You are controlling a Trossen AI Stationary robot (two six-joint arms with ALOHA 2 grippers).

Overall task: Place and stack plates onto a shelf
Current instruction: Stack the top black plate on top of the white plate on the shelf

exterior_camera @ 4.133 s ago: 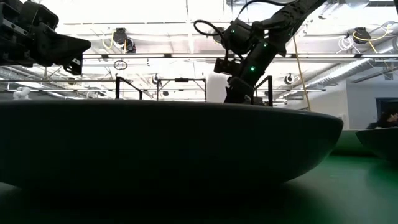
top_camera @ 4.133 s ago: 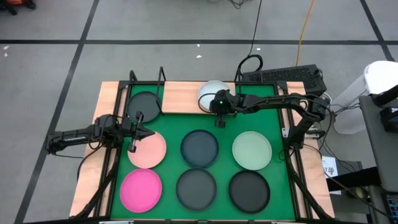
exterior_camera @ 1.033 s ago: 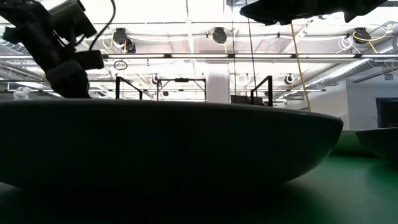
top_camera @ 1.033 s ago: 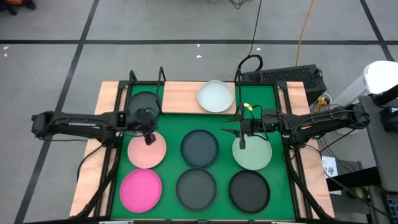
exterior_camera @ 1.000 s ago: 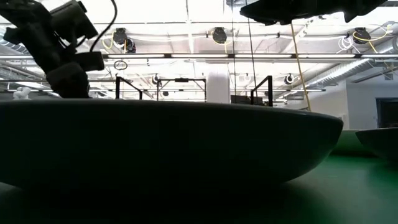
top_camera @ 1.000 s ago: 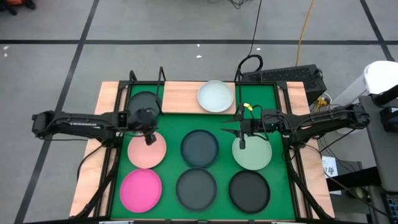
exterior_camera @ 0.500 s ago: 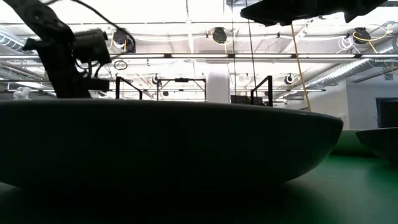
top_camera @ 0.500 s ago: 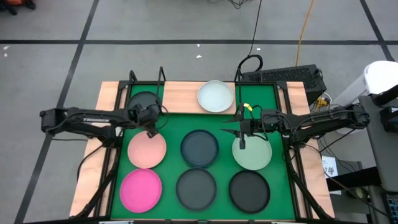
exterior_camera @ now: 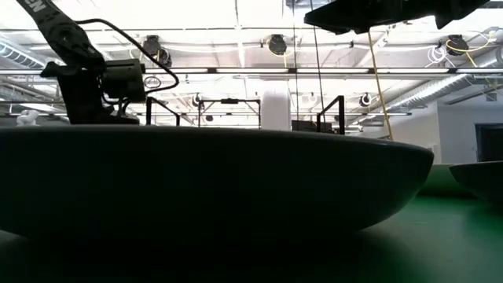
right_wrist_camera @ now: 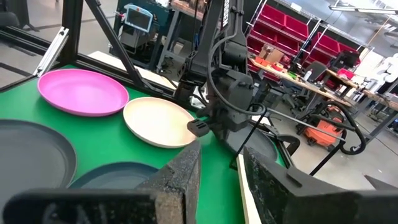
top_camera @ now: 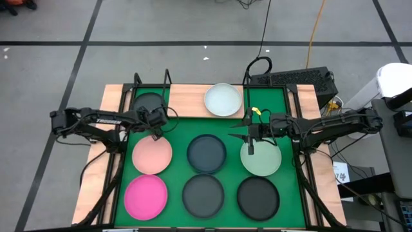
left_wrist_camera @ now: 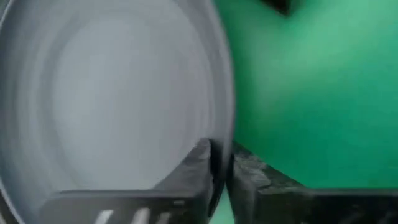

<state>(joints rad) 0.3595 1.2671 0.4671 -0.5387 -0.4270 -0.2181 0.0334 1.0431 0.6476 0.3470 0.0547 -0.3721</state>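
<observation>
The pale pink plate [top_camera: 152, 156] lies on the green mat [top_camera: 177, 132] at the left. My left gripper [top_camera: 156, 135] stands at the near rim of the dark plate in the far left corner, shut on it. On the light-wood shelf [top_camera: 185, 96] at the far edge sits a white plate [top_camera: 223, 100]. My right gripper [top_camera: 250, 148] hangs open above the far left rim of the pale green plate [top_camera: 262, 158], touching nothing. My left gripper pinches the dark plate's near rim [left_wrist_camera: 229, 118] between its two fingers, one finger [left_wrist_camera: 196, 165] inside the dish and the other outside over the mat. The fingers come from above, pointing down. The plate's underside lies on the mat.
On the mat also lie three dark plates [top_camera: 206, 153] [top_camera: 203, 194] [top_camera: 258, 196] and a hot pink plate [top_camera: 146, 196]. Black wire posts [top_camera: 136, 80] rise at the shelf's ends. A keyboard [top_camera: 293, 78] sits behind the far right corner.
My left gripper has gone a little toward the table's far edge, from over the pale pink plate's far part to the near rim of the dark plate in the far left corner. The plate lies where it was. My right arm has risen and moved from the white plate to above the pale green plate.
</observation>
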